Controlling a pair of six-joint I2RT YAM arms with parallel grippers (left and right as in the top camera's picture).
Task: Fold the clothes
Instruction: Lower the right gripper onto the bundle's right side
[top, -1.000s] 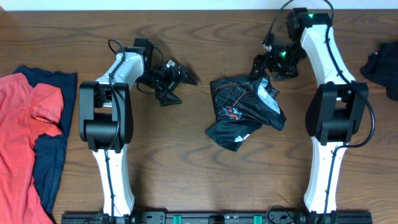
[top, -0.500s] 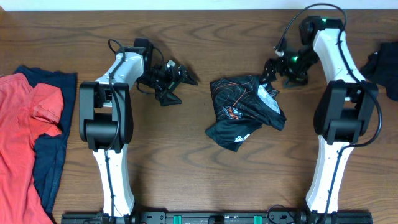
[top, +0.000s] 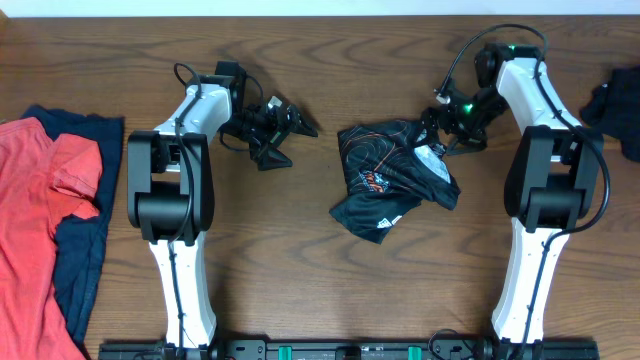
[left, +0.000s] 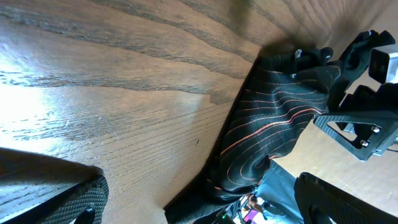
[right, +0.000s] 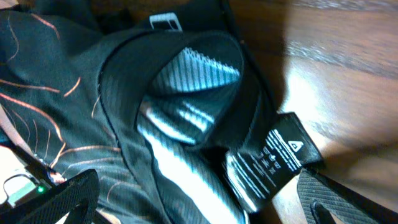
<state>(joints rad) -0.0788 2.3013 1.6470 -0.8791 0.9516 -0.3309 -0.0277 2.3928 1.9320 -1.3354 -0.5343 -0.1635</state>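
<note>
Overhead view of a wooden table (top: 320, 290). Far left, a red top (top: 35, 230) lies over a navy top (top: 88, 250). The left gripper (top: 295, 145) sits with jaws spread and empty, apart from the crumpled black jersey (top: 390, 185) at centre. The right gripper (top: 432, 135) hovers at the jersey's collar (right: 186, 81), jaws wide, gripping nothing. The jersey looks thin, light, limp and probably slippery; a pinch on one layer at collar or hem seems best
</note>
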